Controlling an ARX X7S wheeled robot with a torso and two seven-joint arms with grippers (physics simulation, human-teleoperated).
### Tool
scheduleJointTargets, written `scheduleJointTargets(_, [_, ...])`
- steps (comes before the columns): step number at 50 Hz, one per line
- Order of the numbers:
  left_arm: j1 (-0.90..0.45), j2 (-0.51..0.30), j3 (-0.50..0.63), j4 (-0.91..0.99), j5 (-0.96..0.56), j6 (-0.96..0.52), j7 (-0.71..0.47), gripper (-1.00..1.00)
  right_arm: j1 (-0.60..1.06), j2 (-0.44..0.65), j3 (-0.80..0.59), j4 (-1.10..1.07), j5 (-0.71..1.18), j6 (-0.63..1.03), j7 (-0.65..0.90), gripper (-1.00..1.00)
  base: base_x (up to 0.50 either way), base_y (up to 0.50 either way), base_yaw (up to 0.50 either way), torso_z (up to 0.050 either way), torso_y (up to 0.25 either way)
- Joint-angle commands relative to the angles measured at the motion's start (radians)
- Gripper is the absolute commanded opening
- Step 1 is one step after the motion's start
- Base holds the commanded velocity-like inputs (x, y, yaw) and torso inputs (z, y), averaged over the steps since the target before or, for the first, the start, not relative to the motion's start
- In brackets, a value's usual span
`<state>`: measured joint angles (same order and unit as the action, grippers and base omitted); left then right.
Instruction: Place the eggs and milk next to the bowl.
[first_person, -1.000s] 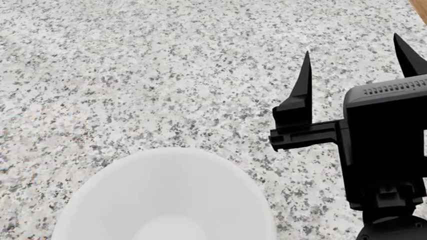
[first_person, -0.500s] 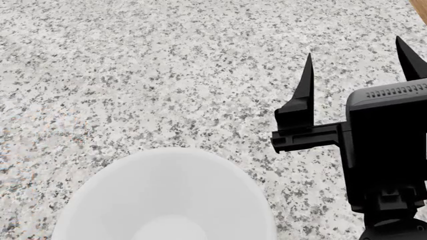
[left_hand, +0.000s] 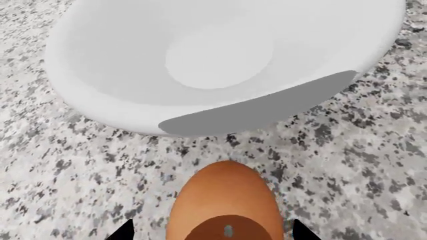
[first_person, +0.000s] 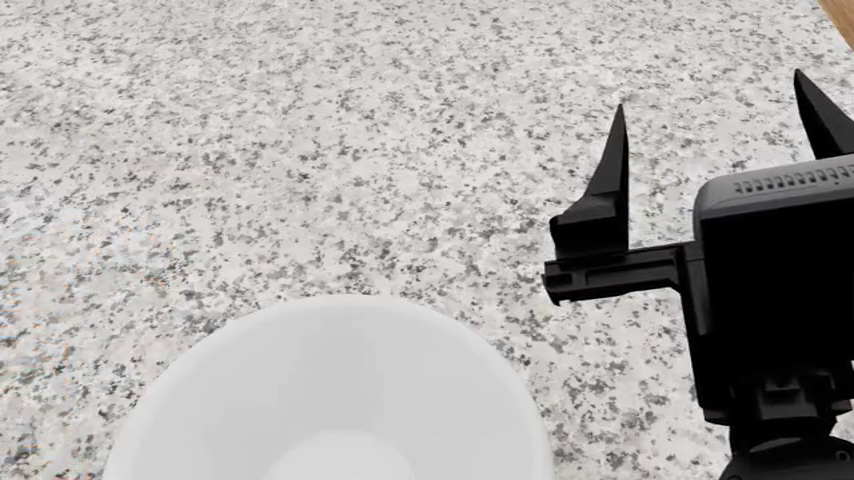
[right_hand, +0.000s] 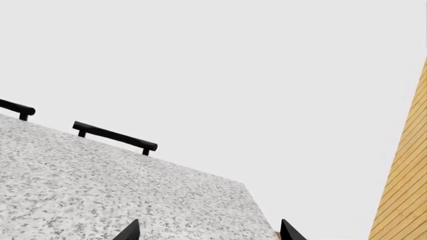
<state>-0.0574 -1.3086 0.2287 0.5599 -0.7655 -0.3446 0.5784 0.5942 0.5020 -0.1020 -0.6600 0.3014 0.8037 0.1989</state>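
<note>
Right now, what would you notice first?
A big white bowl on the speckled counter, near the head view's bottom edge. In the left wrist view an orange-brown egg sits between the left end effector's fingertips, just beside the bowl. The right end effector is open, empty.

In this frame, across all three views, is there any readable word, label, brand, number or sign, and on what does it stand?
None: no text is readable in any view.
The bowl is plain white.
The egg between the left end effector's fingertips has only a darker patch, no print.
The right end effector and its black housing show vent slits, no lettering.
The granite counter and wooden panel are unmarked.
</note>
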Motion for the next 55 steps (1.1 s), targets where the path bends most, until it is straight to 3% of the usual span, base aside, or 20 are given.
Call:
scheduleJointTargets(1, [0.053,-0.018,-0.059,0.007,-0.02,0.031,0.002,1.0,-0.008,-0.014,0.024,-0.025,-0.021,0.009,-0.014,1.0,0.0,0.0,0.0,0.0,0.0])
scheduleJointTargets(10, [0.198,-0.103,-0.162,0.037,-0.067,0.124,-0.054,1.0,-0.006,-0.012,0.03,-0.046,-0.013,0.025,-0.01,1.0,0.0,0.0,0.0,0.0,0.0])
scheduleJointTargets(15, [0.354,-0.141,-0.277,0.047,-0.076,0.183,-0.084,1.0,-0.005,-0.011,0.031,-0.05,-0.01,0.026,-0.009,1.0,0.0,0.0,0.0,0.0,0.0])
scheduleJointTargets(22, [0.592,0.001,-0.653,0.121,-0.058,0.058,0.013,1.0,-0.004,-0.013,0.03,-0.041,-0.01,0.015,-0.009,1.0,0.0,0.0,0.0,0.0,0.0])
scheduleJointTargets(29, [0.662,0.116,-0.824,0.16,-0.068,-0.001,0.058,1.0,-0.003,-0.018,0.018,-0.019,-0.015,-0.005,-0.011,1.0,0.0,0.0,0.0,0.0,0.0])
scheduleJointTargets(39, [0.704,0.203,-0.942,0.178,-0.076,-0.07,0.045,1.0,0.005,-0.022,0.006,0.003,-0.018,-0.024,-0.015,1.0,0.0,0.0,0.0,0.0,0.0])
scheduleJointTargets(55, [0.677,0.26,-1.039,0.161,-0.169,-0.186,-0.06,1.0,-0.007,-0.023,0.01,-0.001,-0.011,-0.035,-0.013,1.0,0.0,0.0,0.0,0.0,0.0])
